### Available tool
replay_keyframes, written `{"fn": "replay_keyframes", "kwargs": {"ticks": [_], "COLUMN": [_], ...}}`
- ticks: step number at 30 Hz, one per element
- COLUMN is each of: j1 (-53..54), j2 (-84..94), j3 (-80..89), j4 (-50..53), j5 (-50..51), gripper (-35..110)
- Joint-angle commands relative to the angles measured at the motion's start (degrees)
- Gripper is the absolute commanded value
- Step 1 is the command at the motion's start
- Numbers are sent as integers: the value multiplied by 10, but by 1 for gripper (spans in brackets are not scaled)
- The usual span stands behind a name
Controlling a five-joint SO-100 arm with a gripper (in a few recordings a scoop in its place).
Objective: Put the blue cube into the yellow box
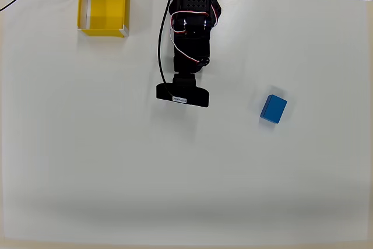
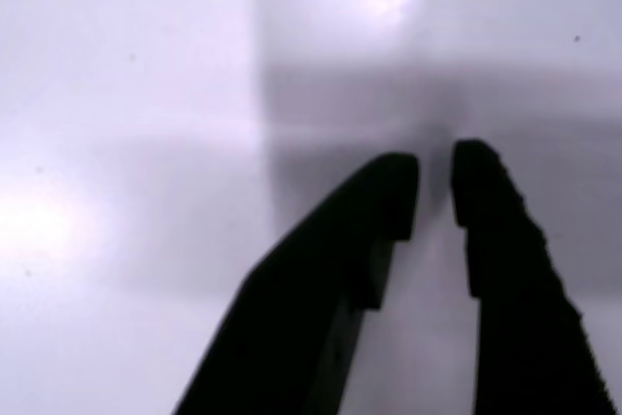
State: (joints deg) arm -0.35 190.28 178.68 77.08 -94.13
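Your gripper [image 2: 435,182] holds nothing: in the wrist view the 2 fingers [image 2: 486,211] stand almost together, with only a thin slit of table between their tips, and nothing is caught in that slit. Beneath them there is bare white table [image 1: 116,173], blurred and shadowed.

In the overhead view the arm [image 1: 191,27] reaches in from the far edge at about the middle, and its wrist camera [image 1: 182,95] hangs over open table. The cube [image 1: 273,109] lies well apart from it, off to the right and a little nearer you than the camera bar. That is the relation your next move turns on: the reach is rightward and slightly toward the near side, not straight ahead.

The cube is a bit oblong and sits turned on the table, its long axis running from near-left to far-right. My judgement is that you will need to open the jaws well first and turn the wrist so they close across the short sides.

The box [image 1: 103,10] stands at the far left corner, on the opposite side of the arm from the cube, touching nothing. Its yellow floor is open to view and there is nothing in it.

The task looks to be at its start, with the cube not yet grasped.
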Motion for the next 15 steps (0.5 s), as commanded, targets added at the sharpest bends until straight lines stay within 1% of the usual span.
{"fn": "replay_keyframes", "kwargs": {"ticks": [1, 5, 8, 11, 15], "j1": [2, -1, -4, -18, -49], "j2": [13, 6, -15, -62, -148], "j3": [15, -7, -56, -120, -233], "j4": [9, -4, -11, -26, -13], "j5": [-15, -8, -8, 16, 61], "gripper": [0, 0, 0, 0, 7]}}
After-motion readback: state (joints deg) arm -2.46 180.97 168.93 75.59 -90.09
